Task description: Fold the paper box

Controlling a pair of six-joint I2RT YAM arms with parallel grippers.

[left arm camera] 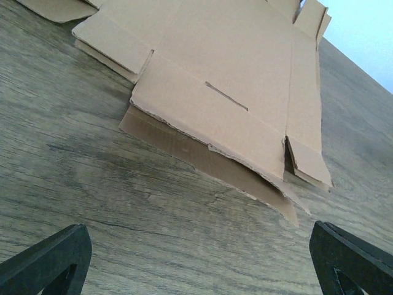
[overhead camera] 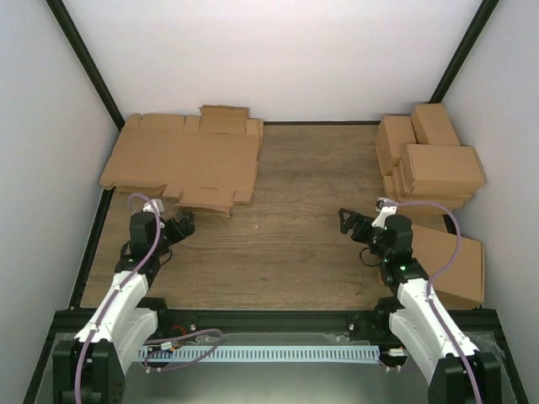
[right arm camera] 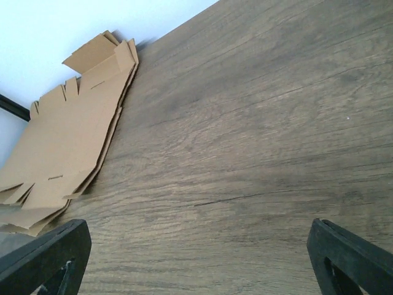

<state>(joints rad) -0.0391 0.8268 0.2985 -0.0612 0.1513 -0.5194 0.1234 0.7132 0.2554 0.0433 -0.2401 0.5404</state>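
Note:
No single unfolded paper box shows apart from the piles; it is hidden or out of view. My left gripper (overhead camera: 182, 225) is open and empty, low over the wood table, just short of the near edge of a bundle of flat notched cardboard sheets (overhead camera: 185, 160). In the left wrist view the gripper (left arm camera: 198, 246) has its jaws wide apart with bare table between them, and the bundle's near edge (left arm camera: 209, 117) lies ahead. My right gripper (overhead camera: 347, 221) is open and empty over the table's right middle. In the right wrist view the gripper (right arm camera: 199, 239) frames bare wood, with the bundle (right arm camera: 67, 135) far off.
A group of plain brown cartons (overhead camera: 429, 160) is stacked at the back right. A closed brown carton lies at the right edge beside my right arm. White walls and black frame posts enclose the table (overhead camera: 286, 244).

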